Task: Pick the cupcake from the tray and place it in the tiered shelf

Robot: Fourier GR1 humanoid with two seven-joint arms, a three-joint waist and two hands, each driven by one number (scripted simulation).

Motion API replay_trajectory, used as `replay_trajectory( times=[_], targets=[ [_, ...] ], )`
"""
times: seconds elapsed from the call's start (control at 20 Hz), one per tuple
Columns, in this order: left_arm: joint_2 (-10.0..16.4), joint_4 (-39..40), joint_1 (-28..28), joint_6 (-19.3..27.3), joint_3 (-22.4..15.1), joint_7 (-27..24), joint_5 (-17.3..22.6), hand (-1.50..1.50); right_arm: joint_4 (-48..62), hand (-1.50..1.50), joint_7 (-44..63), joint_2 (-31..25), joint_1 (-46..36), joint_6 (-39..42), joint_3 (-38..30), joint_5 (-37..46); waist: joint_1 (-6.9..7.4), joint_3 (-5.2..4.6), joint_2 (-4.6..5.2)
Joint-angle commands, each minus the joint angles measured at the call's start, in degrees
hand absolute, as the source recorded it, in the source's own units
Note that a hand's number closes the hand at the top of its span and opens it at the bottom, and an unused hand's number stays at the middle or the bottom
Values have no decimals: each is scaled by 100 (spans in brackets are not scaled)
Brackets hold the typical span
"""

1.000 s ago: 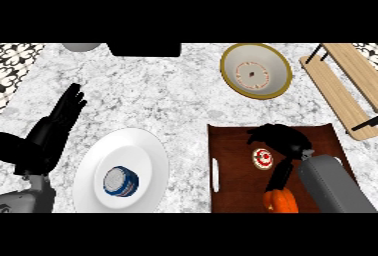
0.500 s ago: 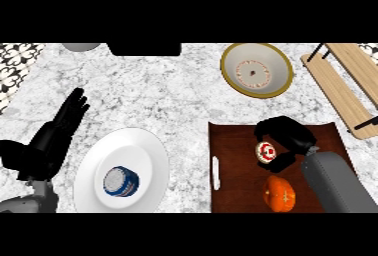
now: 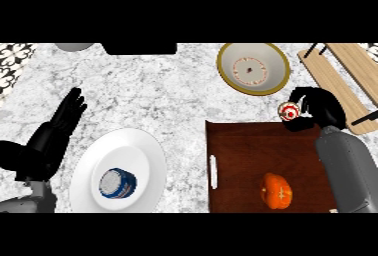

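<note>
Right hand (image 3: 322,106) half-hiding cupcake (image 3: 289,111), tiered shelf (image 3: 353,75) cropped

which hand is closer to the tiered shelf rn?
Right. The right hand, curled round the cupcake, is at the tiered shelf's edge; the left hand rests open far across the counter, left of the white plate.

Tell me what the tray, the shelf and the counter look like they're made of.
The tray looks like dark stained wood, matt reddish-brown, though only faint grain shows. The shelf looks like pale wood planks on thin black bars, probably metal. The counter looks like stone, marble or granite, by its grey-white mottling.
</note>
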Motion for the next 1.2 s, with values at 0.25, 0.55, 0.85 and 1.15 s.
replay_trajectory(
  times=[0.25,0.55,0.85,1.15],
  targets=[
    [-7,-82,-108,-92,-131,-1,3,0,-104,150,3499,-177,-1088,-2041,-1334,669,352,-65,94],
    [4,-152,-268,-216,-301,-7,-21,0,154,150,5666,-606,-1947,-2744,-1516,2039,802,-66,215],
    [-76,-35,-475,-260,-410,4,-2,0,634,150,7436,-957,-2805,-2634,-1463,3580,962,-43,277],
    [-126,-35,-638,-242,-490,68,-39,0,1036,150,8027,-1185,-3596,-2368,-1607,4545,1036,-9,295]
  ],
)
